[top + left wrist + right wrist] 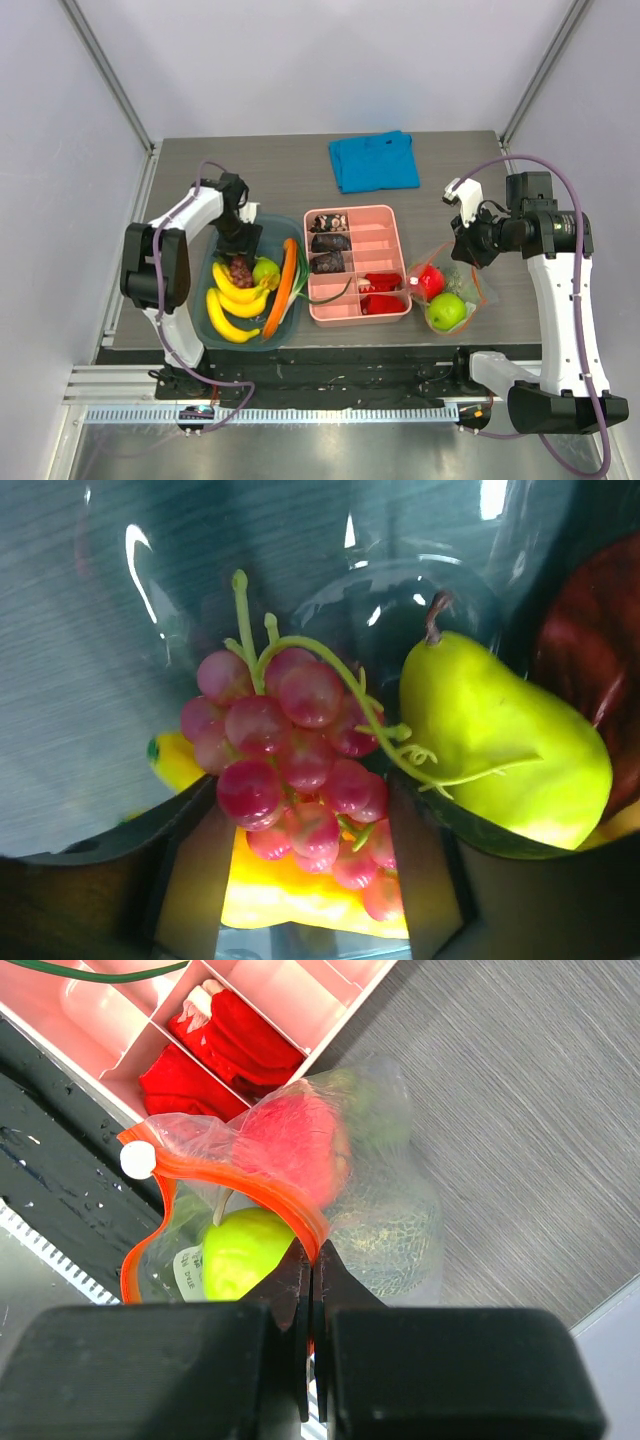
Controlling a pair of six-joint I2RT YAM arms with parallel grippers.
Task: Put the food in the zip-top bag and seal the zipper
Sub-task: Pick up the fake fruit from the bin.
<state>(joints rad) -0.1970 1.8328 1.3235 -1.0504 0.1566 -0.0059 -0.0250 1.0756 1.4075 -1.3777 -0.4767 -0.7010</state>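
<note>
Left gripper [305, 820] is down in the teal bin [293, 322], one finger on each side of the grape bunch [290, 750]. The grapes fill the gap wall to wall, but I can't tell whether the fingers are actually biting. The pear [490, 750] sits just beside the bunch, with the bananas [235, 300] underneath and the carrot [283, 285] along the far side of the bin.

Over on the other side, the right gripper [312, 1260] is pinched tight on the zipper [250, 1185], holding one lip of the zip-top bag [400, 1250]. The red fruit [295, 1145], green apple [245, 1255] and melon [385, 1230] are already inside. The bag lies just beside the pink tray [395, 250], well apart from the bin.

By my reckoning the grapes are the piece in hand, and the grip wants to be on the body of the bunch, not that thin stem. I'd lift straight up so the pear isn't dragged along. The red fruit crowds the bag's mouth, so the right arm should raise that lip and hold it open and steady. Drop the bunch toward the apple side, where there looks to be room.
</note>
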